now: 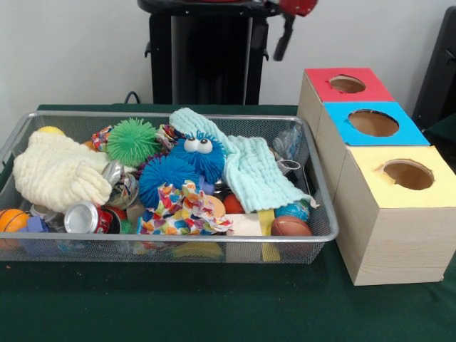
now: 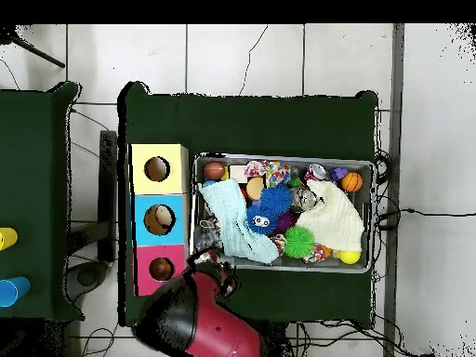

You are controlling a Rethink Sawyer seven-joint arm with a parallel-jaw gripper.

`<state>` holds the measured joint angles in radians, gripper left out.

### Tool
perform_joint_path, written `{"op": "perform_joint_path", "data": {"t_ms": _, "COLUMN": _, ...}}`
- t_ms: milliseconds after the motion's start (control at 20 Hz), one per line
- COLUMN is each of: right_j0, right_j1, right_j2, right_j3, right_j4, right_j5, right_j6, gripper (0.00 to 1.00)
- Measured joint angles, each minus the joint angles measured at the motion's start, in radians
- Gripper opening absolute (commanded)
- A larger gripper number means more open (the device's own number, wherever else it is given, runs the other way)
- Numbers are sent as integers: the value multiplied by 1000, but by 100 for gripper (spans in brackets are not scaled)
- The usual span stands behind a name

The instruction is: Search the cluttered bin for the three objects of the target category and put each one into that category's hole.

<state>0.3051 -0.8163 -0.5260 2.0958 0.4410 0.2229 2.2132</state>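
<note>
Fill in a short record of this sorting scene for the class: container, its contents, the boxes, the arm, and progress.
container: wire mesh bin on a green-covered table
contents: cream cloth, light blue cloth, green spiky ball, blue fuzzy toy with eyes, crushed can, small brown football, orange ball
boxes: three in a row beside the bin, tops red, blue and yellow, each with one round hole
arm: drawn back, gripper hanging above and behind the bin, holding nothing visible
progress: no object seen in transit

Cluttered wire bin [image 1: 324, 214] beside red [image 1: 347, 84], blue [image 1: 372, 122], yellow [image 1: 407, 174] holes
</note>
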Motion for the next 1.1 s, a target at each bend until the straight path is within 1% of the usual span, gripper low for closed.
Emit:
{"op": "perform_joint_path", "data": {"t_ms": 50, "right_j0": -26, "right_j1": -2, "right_j2": 9, "right_j3": 0, "right_j4": -22, "right_j5": -19, "right_j6": 0, "gripper": 100}}
{"op": "perform_joint_path", "data": {"t_ms": 100, "right_j0": -83, "right_j1": -7, "right_j2": 29, "right_j3": 0, "right_j4": -75, "right_j5": -60, "right_j6": 0, "gripper": 100}}
{"op": "perform_joint_path", "data": {"t_ms": 300, "right_j0": -197, "right_j1": -17, "right_j2": 78, "right_j3": 1, "right_j4": -202, "right_j5": -118, "right_j6": 0, "gripper": 100}}
{"op": "perform_joint_path", "data": {"t_ms": 450, "right_j0": -258, "right_j1": -22, "right_j2": 113, "right_j3": 1, "right_j4": -283, "right_j5": -132, "right_j6": 0, "gripper": 100}}
{"op": "perform_joint_path", "data": {"t_ms": 650, "right_j0": -308, "right_j1": -28, "right_j2": 151, "right_j3": 2, "right_j4": -371, "right_j5": -134, "right_j6": 0, "gripper": 100}}
{"op": "perform_joint_path", "data": {"t_ms": 800, "right_j0": -363, "right_j1": -30, "right_j2": 196, "right_j3": 2, "right_j4": -465, "right_j5": -134, "right_j6": 0, "gripper": 100}}
{"op": "perform_joint_path", "data": {"t_ms": 900, "right_j0": -380, "right_j1": -29, "right_j2": 209, "right_j3": 2, "right_j4": -491, "right_j5": -134, "right_j6": 0, "gripper": 100}}
{"op": "perform_joint_path", "data": {"t_ms": 1100, "right_j0": -436, "right_j1": -29, "right_j2": 241, "right_j3": 2, "right_j4": -575, "right_j5": -137, "right_j6": 0, "gripper": 100}}
